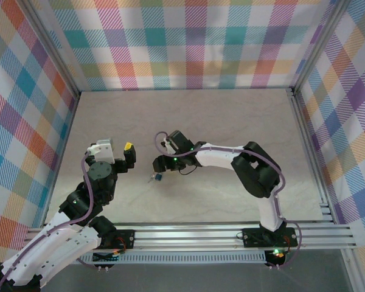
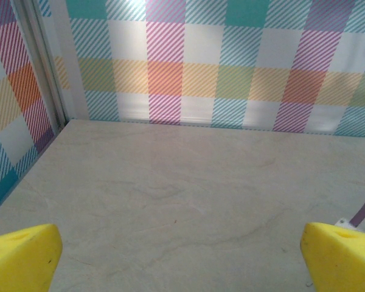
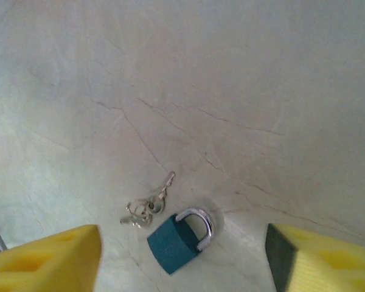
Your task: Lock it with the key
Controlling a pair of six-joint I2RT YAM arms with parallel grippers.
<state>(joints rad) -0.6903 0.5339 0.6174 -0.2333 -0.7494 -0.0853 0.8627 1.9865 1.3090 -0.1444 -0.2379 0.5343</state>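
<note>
A small teal padlock, the lock point(image 3: 175, 243), lies flat on the pale table with its silver shackle point(image 3: 201, 222) pointing up-right and both shackle ends meeting the body. Just to its left lies the key point(image 3: 147, 205), silver, on a ring with other small keys. My right gripper point(image 3: 184, 252) hovers over the lock, open, its yellow fingers point(image 3: 48, 258) wide on either side with nothing held. In the top view the lock point(image 1: 159, 177) and key point(image 1: 151, 179) rest below the right gripper point(image 1: 160, 159). My left gripper point(image 2: 182, 255) is open over bare table, to the left point(image 1: 118, 152).
Plaid cloth walls point(image 1: 188, 42) close in the table point(image 1: 231, 121) at the back and both sides. A metal rail point(image 1: 231, 234) runs along the near edge by the arm bases. The two grippers stand close together near the table's middle left.
</note>
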